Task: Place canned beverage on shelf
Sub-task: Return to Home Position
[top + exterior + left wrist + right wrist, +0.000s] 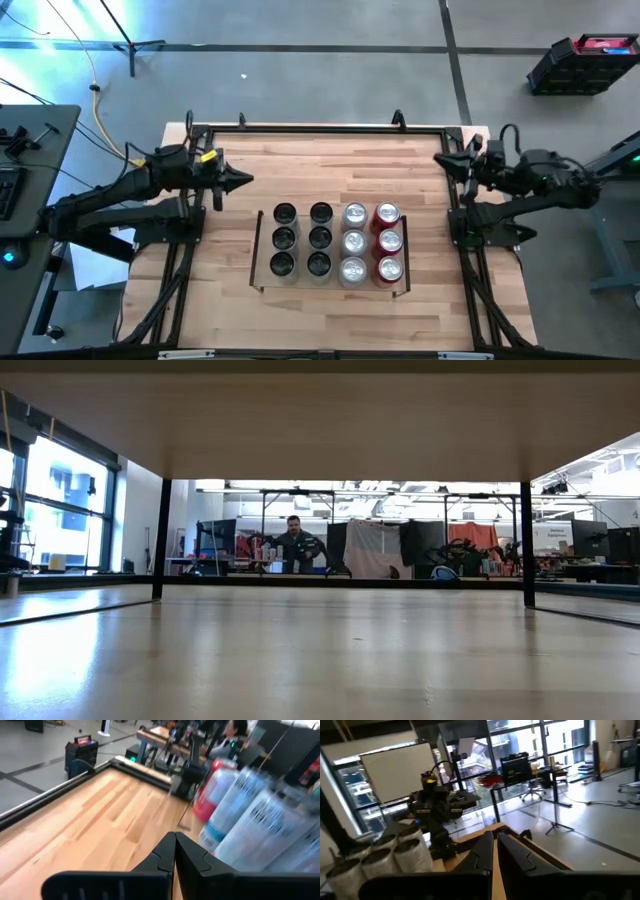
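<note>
The cans (260, 815) show unreadable labels in the left wrist view, the nearest cropped.

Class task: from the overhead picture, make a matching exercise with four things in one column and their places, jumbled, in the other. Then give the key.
1 left gripper
2 right gripper
3 red cans
4 dark-topped cans

A rightmost column of the shelf
B shelf's two leftmost columns
C at the right edge of the table
D over the table's left half, clear of the shelf

Pairs: 1-D, 2-C, 3-A, 4-B

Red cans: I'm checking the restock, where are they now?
High view: the red cans fill the shelf's rightmost column, next to the silver cans.
</note>
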`<control>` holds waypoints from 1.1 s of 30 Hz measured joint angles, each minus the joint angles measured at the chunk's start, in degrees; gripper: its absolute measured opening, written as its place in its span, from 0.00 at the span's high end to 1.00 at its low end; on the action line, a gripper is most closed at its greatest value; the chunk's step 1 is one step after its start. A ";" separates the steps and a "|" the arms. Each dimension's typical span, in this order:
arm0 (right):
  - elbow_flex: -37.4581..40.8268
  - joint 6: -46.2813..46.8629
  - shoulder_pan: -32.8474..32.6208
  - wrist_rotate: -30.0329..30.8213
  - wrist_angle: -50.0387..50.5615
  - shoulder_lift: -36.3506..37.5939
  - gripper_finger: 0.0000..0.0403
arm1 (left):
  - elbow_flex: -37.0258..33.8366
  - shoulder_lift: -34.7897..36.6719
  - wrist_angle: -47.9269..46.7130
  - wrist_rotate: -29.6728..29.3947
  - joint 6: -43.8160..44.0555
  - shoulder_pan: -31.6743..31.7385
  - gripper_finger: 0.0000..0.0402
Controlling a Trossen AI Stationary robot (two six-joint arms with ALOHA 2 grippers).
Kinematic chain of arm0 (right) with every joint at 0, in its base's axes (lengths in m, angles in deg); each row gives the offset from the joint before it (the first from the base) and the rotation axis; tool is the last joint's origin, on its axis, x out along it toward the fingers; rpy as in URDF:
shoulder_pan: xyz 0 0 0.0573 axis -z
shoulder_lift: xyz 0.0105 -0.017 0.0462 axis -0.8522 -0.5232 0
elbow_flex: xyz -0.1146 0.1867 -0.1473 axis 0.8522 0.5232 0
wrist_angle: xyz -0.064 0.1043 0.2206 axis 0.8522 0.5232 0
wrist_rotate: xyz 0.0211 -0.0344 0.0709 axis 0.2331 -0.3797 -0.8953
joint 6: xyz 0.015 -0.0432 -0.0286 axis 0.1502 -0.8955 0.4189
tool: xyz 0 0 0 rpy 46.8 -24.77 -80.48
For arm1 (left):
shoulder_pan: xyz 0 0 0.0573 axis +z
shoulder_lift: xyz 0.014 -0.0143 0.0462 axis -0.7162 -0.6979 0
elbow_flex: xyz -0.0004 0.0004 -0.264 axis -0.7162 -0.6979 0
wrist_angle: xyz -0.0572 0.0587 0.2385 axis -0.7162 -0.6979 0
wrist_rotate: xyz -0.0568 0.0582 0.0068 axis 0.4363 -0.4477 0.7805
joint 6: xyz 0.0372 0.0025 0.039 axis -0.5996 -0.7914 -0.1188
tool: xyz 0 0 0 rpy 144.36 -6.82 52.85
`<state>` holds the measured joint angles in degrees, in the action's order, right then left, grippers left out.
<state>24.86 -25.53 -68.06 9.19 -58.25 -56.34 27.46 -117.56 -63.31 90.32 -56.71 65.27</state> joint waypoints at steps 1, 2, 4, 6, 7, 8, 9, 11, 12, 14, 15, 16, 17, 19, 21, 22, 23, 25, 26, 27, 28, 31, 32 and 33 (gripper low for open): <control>1.93 -0.22 -0.02 -0.38 -1.19 1.05 0.97 | -0.89 0.45 0.06 -0.08 -1.17 0.00 1.00; 3.92 -0.38 -0.02 -0.82 -2.38 2.17 0.97 | -1.93 1.17 -0.01 -0.43 -2.39 -0.02 1.00; 8.13 -0.57 -0.02 -2.21 -5.25 4.59 0.97 | -4.04 3.37 1.07 -1.03 -4.06 -0.04 1.00; 12.14 -0.53 -0.02 -3.36 -8.54 7.06 0.97 | -6.99 6.17 4.46 -0.62 -5.24 -0.30 1.00; 14.15 -0.46 -0.02 -3.50 -9.92 8.27 0.97 | -8.62 7.69 6.50 -0.04 -5.96 -0.64 1.00; 15.89 -0.25 -0.02 -3.61 -10.92 9.49 0.97 | -10.21 9.35 8.89 0.22 -6.60 -1.10 1.00; 17.75 -0.13 -0.02 -3.58 -12.03 11.00 0.97 | -11.78 11.03 11.30 0.33 -6.84 -1.57 1.00; 21.16 -0.15 -0.02 -3.63 -14.08 13.96 0.97 | -14.92 14.30 15.19 0.17 -7.17 -2.35 1.00; 22.80 -0.17 -0.02 -3.99 -14.97 15.64 0.97 | -16.26 15.89 16.05 -0.08 -7.11 -2.67 1.00; 26.11 -0.08 -0.02 -4.95 -15.46 18.82 0.97 | -18.91 19.41 15.82 -1.32 -5.78 -3.28 1.00; 27.52 0.15 -0.02 -5.17 -15.43 20.35 0.97 | -19.97 20.94 15.79 -1.71 -5.08 -3.58 1.00; 29.00 0.14 -0.04 -5.14 -15.53 21.96 0.97 | -21.11 22.65 15.89 -1.85 -4.33 -4.02 1.00; 30.36 0.17 -0.02 -4.81 -16.29 22.32 0.97 | -22.25 24.24 15.93 -1.80 -4.05 -4.53 1.00; 32.83 -0.58 -0.02 -3.92 -17.66 22.18 0.97 | -24.08 27.33 15.44 -1.72 -3.86 -5.64 1.00; 35.25 -0.53 -0.02 -3.21 -20.85 21.68 0.97 | -25.50 27.41 16.30 -2.71 -2.47 -6.97 1.00; 37.04 0.64 -0.02 -2.93 -22.48 21.82 0.97 | -26.42 27.39 16.13 -3.64 -1.74 -7.98 1.00; 38.98 1.89 -0.02 -2.64 -24.49 21.98 0.97 | -27.36 27.32 17.12 -4.41 -1.58 -9.03 1.00; 42.86 3.03 -0.02 -2.94 -29.56 22.18 0.97 | -29.64 26.68 22.21 -5.65 -1.07 -11.52 1.00; 44.57 3.01 -0.04 -3.14 -32.55 22.26 0.97 | -31.20 26.70 24.33 -6.81 -1.02 -12.97 1.00; 45.86 2.87 -0.14 -3.22 -34.21 22.17 0.97 | -32.19 26.91 23.99 -8.26 -1.98 -14.40 1.00; 45.82 2.93 -0.17 -3.44 -33.33 21.97 0.97 | -32.11 27.03 23.16 -10.48 -2.70 -15.80 1.00; 45.62 3.00 -0.17 -3.64 -29.27 21.72 0.97 | -32.08 26.95 21.22 -16.96 -7.88 -19.42 1.00; 45.60 2.92 -0.17 -3.55 -28.21 21.72 0.97 | -32.12 27.03 20.10 -18.37 -9.53 -20.33 1.00; 45.57 2.92 -0.17 -3.21 -26.73 21.74 0.97 | -32.12 27.03 19.92 -19.79 -10.82 -21.01 1.00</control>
<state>70.42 -22.61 -68.23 5.98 -84.97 -34.60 -4.66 -90.53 -43.39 70.53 -67.53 44.25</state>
